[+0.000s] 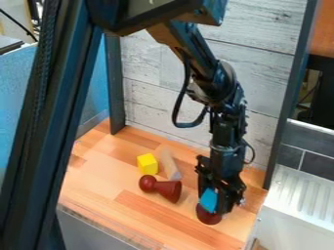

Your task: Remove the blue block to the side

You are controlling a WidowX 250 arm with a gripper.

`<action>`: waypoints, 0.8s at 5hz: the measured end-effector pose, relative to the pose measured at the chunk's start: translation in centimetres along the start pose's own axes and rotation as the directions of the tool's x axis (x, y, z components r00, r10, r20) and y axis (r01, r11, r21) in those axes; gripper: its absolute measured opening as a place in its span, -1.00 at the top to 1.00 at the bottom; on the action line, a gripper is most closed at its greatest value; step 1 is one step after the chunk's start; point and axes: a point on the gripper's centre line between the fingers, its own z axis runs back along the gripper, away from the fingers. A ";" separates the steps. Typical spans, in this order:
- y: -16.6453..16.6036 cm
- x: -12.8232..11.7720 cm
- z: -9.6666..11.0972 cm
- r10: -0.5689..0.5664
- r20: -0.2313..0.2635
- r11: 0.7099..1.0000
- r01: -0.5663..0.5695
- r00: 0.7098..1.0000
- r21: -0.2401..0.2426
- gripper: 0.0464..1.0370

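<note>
Blue block (209,200) at table's (104,195) 4 o'clock, gripped between claw (214,199) fingers, right above dark red piece (208,216). From block: red pawn (167,189), yellow cube (147,164) at 10, wood piece (170,163) at 11.

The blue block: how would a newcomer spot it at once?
Follow the black robot arm down past the pale plank wall towards the wooden surface. At its lower end, the blue block shows just above a dark red piece. Bright blue sets it apart from that piece and the yellow cube.
</note>
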 end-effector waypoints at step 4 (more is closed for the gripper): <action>-0.2 -0.6 -0.1 0.003 -0.034 1.000 -0.003 0.999 -0.004 -0.95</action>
